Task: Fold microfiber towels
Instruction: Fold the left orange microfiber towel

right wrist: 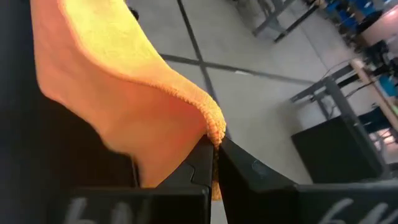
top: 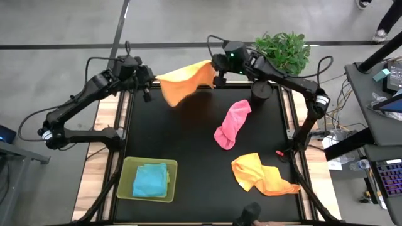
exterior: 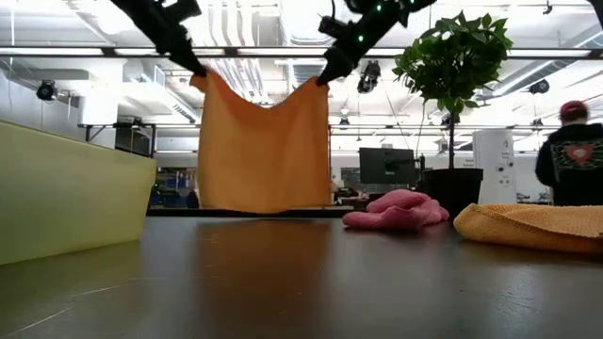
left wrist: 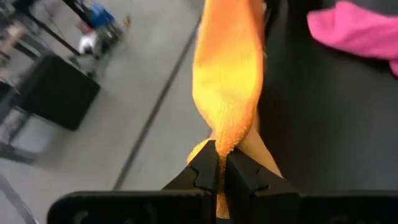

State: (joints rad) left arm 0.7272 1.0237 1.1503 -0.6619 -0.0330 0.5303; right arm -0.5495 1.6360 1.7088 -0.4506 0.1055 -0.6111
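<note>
Hanging at the desk's (top: 201, 157) twelve o'clock edge, an orange towel (top: 183, 80) is stretched between the left tool (top: 146, 80) and right tool (top: 218, 74), each pinched tight on a top corner; its lower hem hangs in plain view

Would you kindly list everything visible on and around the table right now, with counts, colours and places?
Orange towel: 1, orange, hanging spread in the air over the table's far edge, held by two corners.
Pink towel: 1, pink, crumpled mid-table, right of centre.
Yellow-orange towel: 1, crumpled near the front right.
Blue towel: 1, light blue, folded inside the tray.
Tray: 1, translucent lime green, front left.
Potted plant: 1, green, dark pot, far right corner.
Person: 1, dark top, in the room behind.
Left tool: shut on the orange towel's left corner.
Right tool: shut on its right corner.
</note>
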